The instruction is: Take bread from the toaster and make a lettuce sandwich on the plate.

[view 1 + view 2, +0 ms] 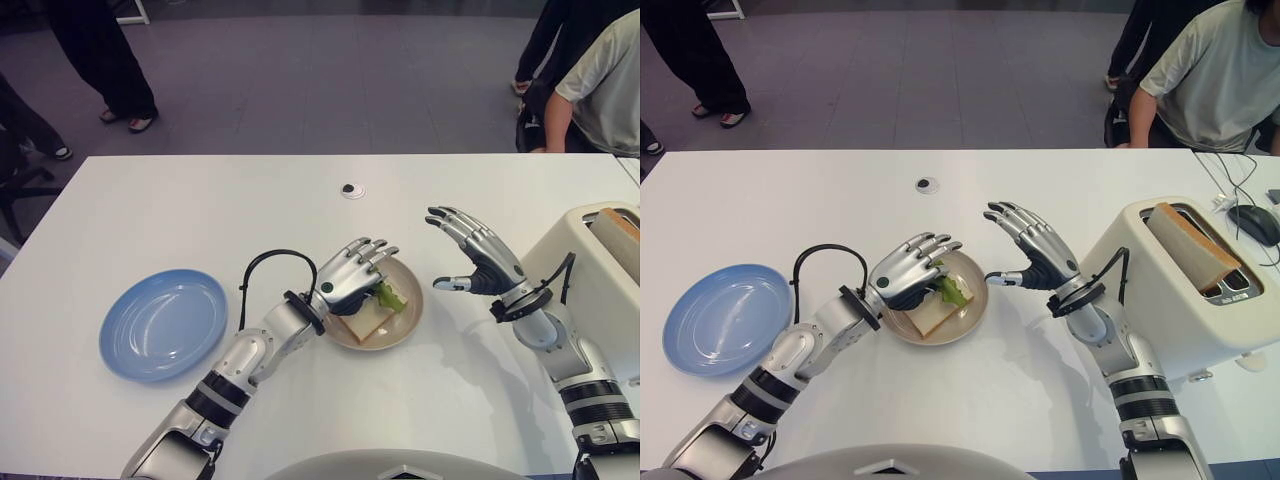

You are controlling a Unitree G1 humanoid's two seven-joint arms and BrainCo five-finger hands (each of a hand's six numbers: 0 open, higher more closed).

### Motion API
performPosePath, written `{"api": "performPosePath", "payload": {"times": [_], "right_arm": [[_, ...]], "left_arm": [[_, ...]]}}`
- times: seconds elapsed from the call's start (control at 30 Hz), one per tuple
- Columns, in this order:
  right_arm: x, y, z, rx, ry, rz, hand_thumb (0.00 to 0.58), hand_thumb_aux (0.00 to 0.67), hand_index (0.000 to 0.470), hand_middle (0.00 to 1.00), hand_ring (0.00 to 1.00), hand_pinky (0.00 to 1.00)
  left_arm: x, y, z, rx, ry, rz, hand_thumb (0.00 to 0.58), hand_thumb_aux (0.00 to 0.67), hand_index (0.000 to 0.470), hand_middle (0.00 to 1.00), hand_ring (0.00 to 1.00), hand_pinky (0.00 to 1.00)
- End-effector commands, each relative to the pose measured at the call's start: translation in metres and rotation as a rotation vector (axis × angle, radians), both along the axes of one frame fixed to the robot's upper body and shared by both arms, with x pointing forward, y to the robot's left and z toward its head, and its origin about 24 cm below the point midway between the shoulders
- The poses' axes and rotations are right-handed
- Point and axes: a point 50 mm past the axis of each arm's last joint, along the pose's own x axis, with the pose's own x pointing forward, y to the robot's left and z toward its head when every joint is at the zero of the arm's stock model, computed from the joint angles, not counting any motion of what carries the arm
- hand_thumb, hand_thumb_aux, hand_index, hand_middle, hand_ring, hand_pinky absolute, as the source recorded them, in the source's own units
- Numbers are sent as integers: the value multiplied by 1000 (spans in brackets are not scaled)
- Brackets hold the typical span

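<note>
Left hand: your left hand [908,272] sits just left of the frame's centre, palm down over the left half of the tan plate [980,300]. Its fingers are stretched forward and only lightly bent, and you can see nothing gripped in them. You cannot tell whether the palm touches the food below.
Right hand: your right hand [1035,248] is raised just right of centre, between the tan plate and the toaster [1170,320]. It is spread wide, palm turned toward the plate and thumb pointing at it, with nothing in it.
Bread on plate: one slice of bread [930,320] lies flat on the tan plate, its upper left part hidden under your left hand.
Lettuce: a green lettuce piece [954,292] lies on the slice's upper right part, just beside the left hand's palm.
Toaster: it is cream-coloured and stands on the desk [1020,390] at the right of the frame, well clear of the tan plate.
Bread in toaster: a second slice [1185,245] stands tilted in the toaster's slot, most of it sticking out above the top.
Blue plate: an empty blue plate [725,320] sits at the lower left of the frame, well apart from the tan plate.
Other items: a small round dark-centred disc [927,185] lies on the desk above the tan plate; a computer mouse [1252,222] rests at the right edge behind the toaster.
</note>
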Motion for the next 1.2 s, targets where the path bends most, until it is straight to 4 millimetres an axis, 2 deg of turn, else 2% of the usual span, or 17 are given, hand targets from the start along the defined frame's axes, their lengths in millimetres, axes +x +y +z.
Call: {"api": "performPosePath", "payload": {"times": [0.03, 0.07, 0.1, 0.13, 0.17, 0.2, 0.23, 0.27, 0.3, 0.43, 0.5, 0.67, 0.7, 0.77, 0.93, 1.07, 1.2], "right_arm": [[3, 4, -1, -10, -2, 14, 0, 0, 0, 0, 0, 0], [3, 4, -1, -11, -2, 16, 0, 0, 0, 0, 0, 0], [3, 4, -1, -12, -2, 17, 0, 0, 0, 0, 0, 0], [3, 5, -1, -13, -1, 19, 0, 0, 0, 0, 0, 0], [3, 4, -1, -15, 0, 19, 0, 0, 0, 0, 0, 0], [3, 4, -1, -18, 1, 20, 0, 0, 0, 0, 0, 0], [2, 4, -1, -20, 2, 21, 0, 0, 0, 0, 0, 0], [2, 4, -2, -21, 3, 22, 0, 0, 0, 0, 0, 0], [2, 4, -2, -22, 3, 22, 0, 0, 0, 0, 0, 0], [2, 4, -1, -28, 3, 23, 0, 0, 0, 0, 0, 0], [2, 3, -1, -32, 3, 23, 0, 0, 0, 0, 0, 0], [2, 1, 0, -37, 4, 24, 0, 0, 0, 0, 0, 0], [2, 1, 0, -37, 4, 24, 0, 0, 0, 0, 0, 0], [2, 1, -1, -37, 5, 25, 0, 0, 0, 0, 0, 0], [1, 1, -1, -35, 6, 25, 0, 0, 0, 0, 0, 0], [1, 1, 0, -34, 4, 27, 0, 0, 0, 0, 0, 0], [1, 1, 0, -34, 4, 27, 0, 0, 0, 0, 0, 0]], "left_arm": [[-2, -2, -4, 1, 9, -5, 580, 670, 470, 0, 0, 0], [-2, -1, -4, 4, 13, -3, 580, 670, 470, 0, 0, 0], [-2, 0, -6, 9, 17, 0, 574, 604, 424, 0, 0, 0], [-2, 1, -7, 13, 21, 2, 546, 507, 356, 0, 0, 0], [-3, 2, -8, 16, 25, 4, 476, 386, 271, 0, 0, 0], [-3, 3, -8, 19, 27, 7, 438, 339, 238, 0, 0, 0], [-3, 4, -8, 20, 27, 11, 190, 121, 85, 0, 0, 0], [-4, 6, -7, 21, 26, 16, 128, 79, 55, 0, 0, 0], [-4, 8, -7, 22, 25, 20, 100, 60, 42, 0, 0, 0], [-8, 17, -6, 31, 28, 37, 120, 74, 52, 0, 0, 0], [-11, 22, -7, 39, 34, 44, 187, 118, 83, 0, 0, 0], [-13, 28, -13, 53, 66, 67, 172, 108, 76, 0, 0, 0], [-12, 29, -14, 57, 69, 72, 209, 134, 94, 0, 0, 0], [-8, 28, -15, 65, 68, 77, 390, 286, 201, 0, 0, 0], [2, 31, -21, 85, 70, 91, 494, 413, 289, 0, 0, 0], [2, 33, -28, 91, 91, 95, 534, 481, 337, 0, 0, 0], [2, 33, -28, 75, 97, 88, 508, 434, 304, 0, 0, 0]]}}
